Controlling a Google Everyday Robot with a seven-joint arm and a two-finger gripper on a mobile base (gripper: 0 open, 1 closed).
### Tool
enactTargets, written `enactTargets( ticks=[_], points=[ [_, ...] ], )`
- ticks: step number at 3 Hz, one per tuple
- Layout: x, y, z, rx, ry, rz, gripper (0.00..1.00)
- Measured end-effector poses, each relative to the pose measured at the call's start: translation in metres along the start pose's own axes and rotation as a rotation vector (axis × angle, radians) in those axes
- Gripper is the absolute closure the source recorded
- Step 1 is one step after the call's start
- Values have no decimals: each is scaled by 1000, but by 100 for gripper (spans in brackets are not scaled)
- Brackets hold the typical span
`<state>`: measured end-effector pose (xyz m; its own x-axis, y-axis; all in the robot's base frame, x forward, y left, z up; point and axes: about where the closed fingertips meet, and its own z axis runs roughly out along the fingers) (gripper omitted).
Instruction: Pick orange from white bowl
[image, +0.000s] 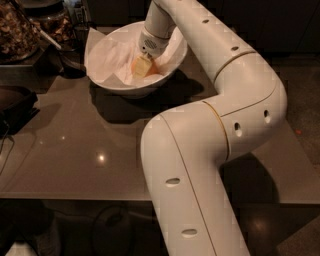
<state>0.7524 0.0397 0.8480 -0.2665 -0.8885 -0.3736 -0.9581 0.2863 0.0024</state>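
Note:
The white bowl (107, 82) stands at the back of the grey table, lined with crumpled white paper. My gripper (142, 66) reaches down into it from above. A bit of the orange (152, 67) shows right beside the fingers, mostly hidden by them. The big white arm covers the right part of the bowl.
Dark glass jars of brown snacks (20, 27) stand at the back left, with a dark scoop or ladle (67, 55) beside the bowl. A black object (15, 105) lies at the table's left edge. The grey table (75, 150) stretches toward the front edge.

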Motion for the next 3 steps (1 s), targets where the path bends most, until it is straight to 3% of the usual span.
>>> enactTargets(
  ticks=[2,3],
  points=[
    [-2,0,-4,0,0,0,91],
    [-12,2,-28,27,-90,-48,100]
  ],
)
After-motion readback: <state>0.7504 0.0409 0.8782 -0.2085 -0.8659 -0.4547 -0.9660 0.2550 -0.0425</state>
